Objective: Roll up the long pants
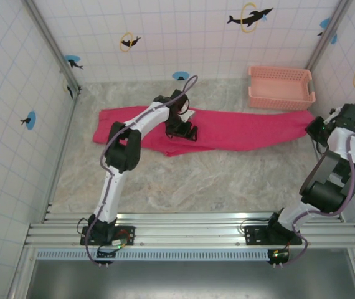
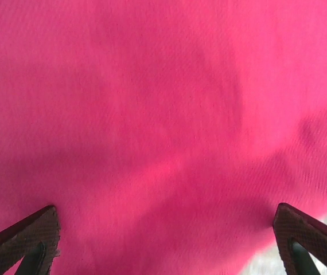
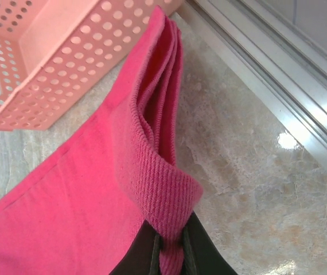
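The long pants (image 1: 246,128) lie stretched out flat across the back of the table, bright magenta, running from far left to far right. My left gripper (image 1: 182,132) hovers low over the cloth near its middle. In the left wrist view its jaws stand wide open, both fingertips (image 2: 34,243) at the frame's lower corners and the pants (image 2: 163,114) spread beneath. My right gripper (image 1: 319,129) is at the pants' right end. In the right wrist view it (image 3: 169,252) is shut on the ribbed hem of the pants (image 3: 158,183), which folds over between the jaws.
A salmon-pink slotted basket (image 1: 280,87) stands at the back right, just behind the pants' right end, its perforated wall (image 3: 49,74) close to my right gripper. An aluminium frame rail (image 3: 278,91) runs along the right side. Bare marbled tabletop (image 1: 215,180) lies in front.
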{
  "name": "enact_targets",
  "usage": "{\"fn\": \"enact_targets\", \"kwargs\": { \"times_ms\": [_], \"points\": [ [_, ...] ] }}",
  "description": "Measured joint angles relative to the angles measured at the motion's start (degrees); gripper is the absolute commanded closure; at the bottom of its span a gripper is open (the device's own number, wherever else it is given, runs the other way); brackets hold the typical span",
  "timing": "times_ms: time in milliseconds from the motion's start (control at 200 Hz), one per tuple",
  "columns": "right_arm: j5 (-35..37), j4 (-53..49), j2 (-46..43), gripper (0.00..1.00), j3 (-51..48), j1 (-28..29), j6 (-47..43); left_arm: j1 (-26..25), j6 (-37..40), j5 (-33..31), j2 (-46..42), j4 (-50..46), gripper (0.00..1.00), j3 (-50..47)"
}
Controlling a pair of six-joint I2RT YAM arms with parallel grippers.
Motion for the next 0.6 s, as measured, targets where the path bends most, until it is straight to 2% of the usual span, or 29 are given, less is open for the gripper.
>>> {"fn": "enact_targets", "kwargs": {
  "times_ms": [150, 365, 445, 595],
  "points": [
    [-0.9, -0.09, -0.83, 1.0, 1.77, -0.02, -0.44, -1.03, -1.97, 0.48, 2.03, 0.33, 0.03, 3.21],
    [-2.6, -1.92, -3.85, 1.0, 6.45, 0.39, -0.35, -2.73, -7.08, 4.55, -0.09, 7.28, 0.02, -2.01],
    [-3.02, -2.38, -4.13, 1.0, 10.01, 1.4, -0.35, -4.98, -9.38, 6.58, -0.17, 9.97, 0.03, -2.67],
    [-3.32, -2.62, -4.46, 1.0, 15.61, 6.08, -0.33, -11.58, -17.03, 14.14, 1.73, 16.72, 0.03, -1.84]
  ]
}}
